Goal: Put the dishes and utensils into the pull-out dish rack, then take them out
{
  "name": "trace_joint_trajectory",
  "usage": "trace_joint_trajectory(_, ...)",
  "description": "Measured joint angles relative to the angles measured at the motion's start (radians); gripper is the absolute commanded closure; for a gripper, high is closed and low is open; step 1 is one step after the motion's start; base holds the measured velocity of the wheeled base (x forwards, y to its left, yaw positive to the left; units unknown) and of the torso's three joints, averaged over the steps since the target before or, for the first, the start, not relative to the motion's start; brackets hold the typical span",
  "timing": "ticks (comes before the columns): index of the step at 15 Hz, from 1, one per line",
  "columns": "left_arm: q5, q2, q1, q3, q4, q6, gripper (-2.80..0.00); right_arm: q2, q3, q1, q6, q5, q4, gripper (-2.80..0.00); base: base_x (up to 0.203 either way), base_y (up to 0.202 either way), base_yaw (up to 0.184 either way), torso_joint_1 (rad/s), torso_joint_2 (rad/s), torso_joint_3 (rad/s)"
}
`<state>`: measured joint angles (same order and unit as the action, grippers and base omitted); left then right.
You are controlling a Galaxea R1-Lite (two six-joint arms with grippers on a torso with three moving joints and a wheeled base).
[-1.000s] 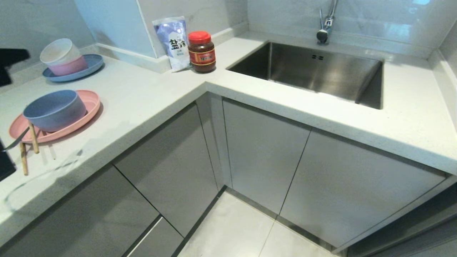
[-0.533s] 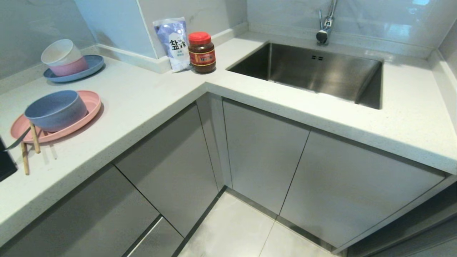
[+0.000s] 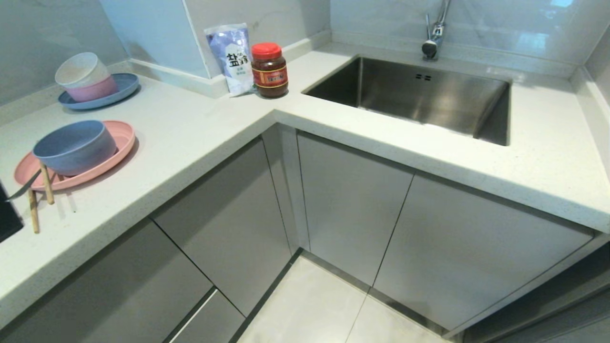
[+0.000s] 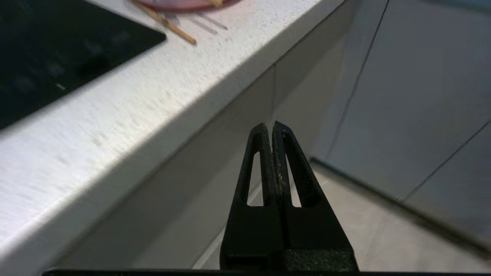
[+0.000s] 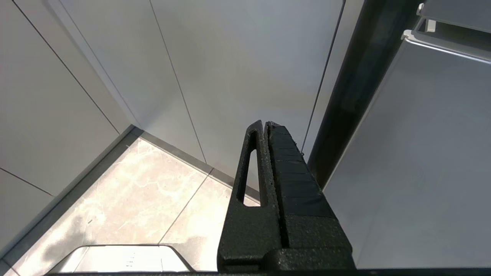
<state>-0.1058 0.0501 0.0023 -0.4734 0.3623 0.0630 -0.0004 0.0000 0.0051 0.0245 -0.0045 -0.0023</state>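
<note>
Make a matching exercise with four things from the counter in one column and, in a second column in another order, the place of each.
Things:
1. blue-grey bowl
2. white bowl
3. red-lidded jar
4. chopsticks

Places:
A. beside the salt bag, near the sink
B. nested in the pink bowl on the blue plate
C. tips resting on the rim of the pink plate, the other ends on the counter
D. standing on the pink plate

Pairs: 1-D, 2-B, 3-A, 4-C

Bright even light, glare on wall tiles (image 3: 500, 28), blurred countertop (image 4: 115, 107) close-up.
</note>
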Motion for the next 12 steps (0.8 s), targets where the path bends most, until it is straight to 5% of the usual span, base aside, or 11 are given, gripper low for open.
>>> trace_joint_trajectory(2, 0.009, -0.032, -0.003, 0.102, -0.082, -0.089, 0.00, 0.000, 0.000, 0.000, 0.000, 0.000, 0.000, 0.00, 0.000, 0.000, 0.000, 0.000, 0.00, 0.000)
trace_joint_trajectory(8, 0.063, -0.051, -0.005, 0.451, -0.486, -0.042, 0.00, 0.000, 0.000, 0.000, 0.000, 0.000, 0.000, 0.00, 0.000, 0.000, 0.000, 0.000, 0.00, 0.000)
trace_joint_trajectory(12, 0.113, -0.052, -0.004, 0.471, -0.412, -0.044, 0.00, 0.000, 0.000, 0.000, 0.000, 0.000, 0.000, 0.00, 0.000, 0.000, 0.000, 0.000, 0.00, 0.000)
